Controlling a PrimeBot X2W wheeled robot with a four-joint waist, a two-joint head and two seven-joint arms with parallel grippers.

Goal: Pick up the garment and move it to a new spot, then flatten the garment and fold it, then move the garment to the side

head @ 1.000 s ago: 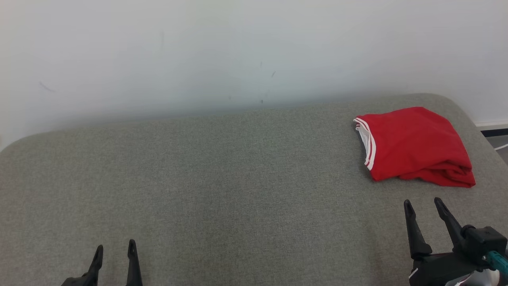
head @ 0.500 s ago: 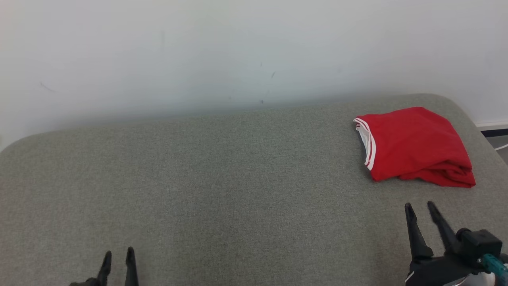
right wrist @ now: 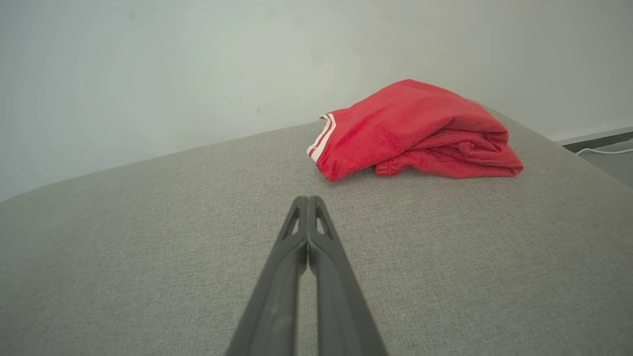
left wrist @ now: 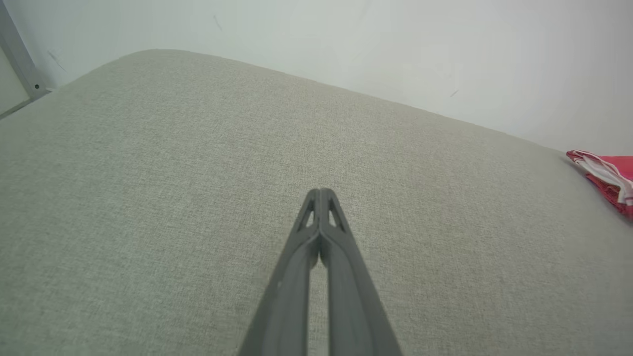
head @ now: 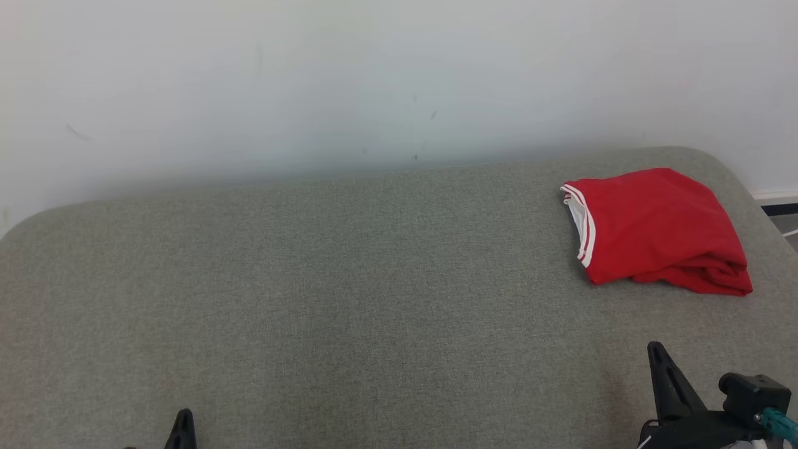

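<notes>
1. garment (head: 658,231): looks folded, at cushion (head: 374,280) far-right corner.
2. left gripper (left wrist: 320,194), right gripper (right wrist: 307,200): fingers pressed together, empty, over cushion's near edge.
3. Risk: garment lies close to cushion's edge, so a stray nudge could slide it off or undo the fold.

Grey woven upholstered surface (head: 349,287) w/ rounded corners, its back edge against a white wall (head: 374,68). Wall has a few small dark scuffs (head: 432,115) approx. mid, plus a longer streak (head: 78,132) at left. Past the surface's right edge: dark skirting strip (right wrist: 596,141), grey floor (right wrist: 615,170) w/ a white cable (right wrist: 601,150) lying on it. Left wrist view, upper-left corner: grey metal frame bar (left wrist: 20,59).
</notes>
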